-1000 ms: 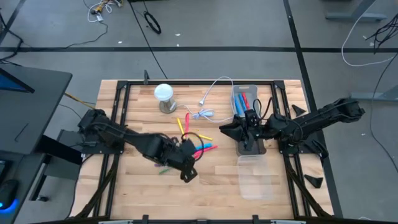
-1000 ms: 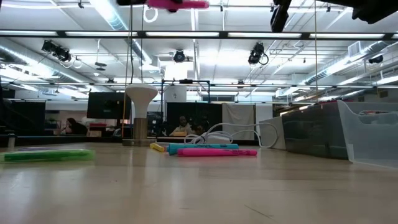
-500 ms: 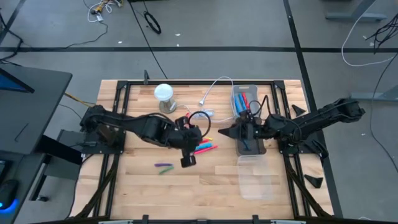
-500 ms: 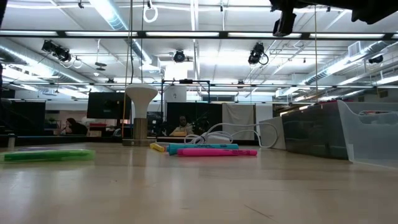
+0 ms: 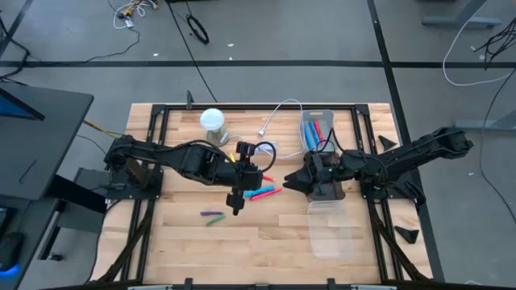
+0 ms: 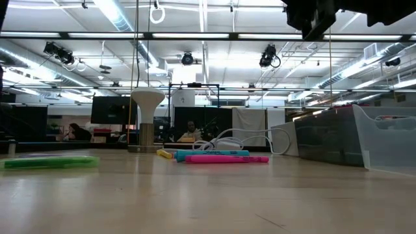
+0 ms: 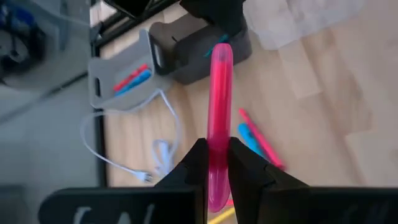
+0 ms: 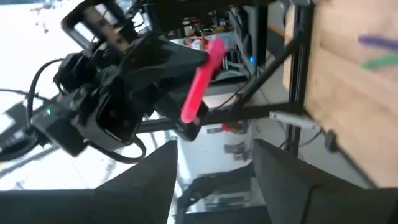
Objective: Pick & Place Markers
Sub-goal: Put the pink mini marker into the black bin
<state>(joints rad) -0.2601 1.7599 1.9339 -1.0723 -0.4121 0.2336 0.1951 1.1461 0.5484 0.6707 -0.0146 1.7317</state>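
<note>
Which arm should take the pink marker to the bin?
Right, likely. The left tool holds the pink marker up toward the open right tool, whose arm sits beside the bin.

overhead, table-level, two wrist views, perhaps overlapping

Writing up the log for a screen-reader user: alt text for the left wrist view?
The left tool grips a pink marker between its two dark fingers, held above the wooden table. Beyond it lie pink and blue markers, a white cable, and a grey tray holding red and blue markers.
</note>
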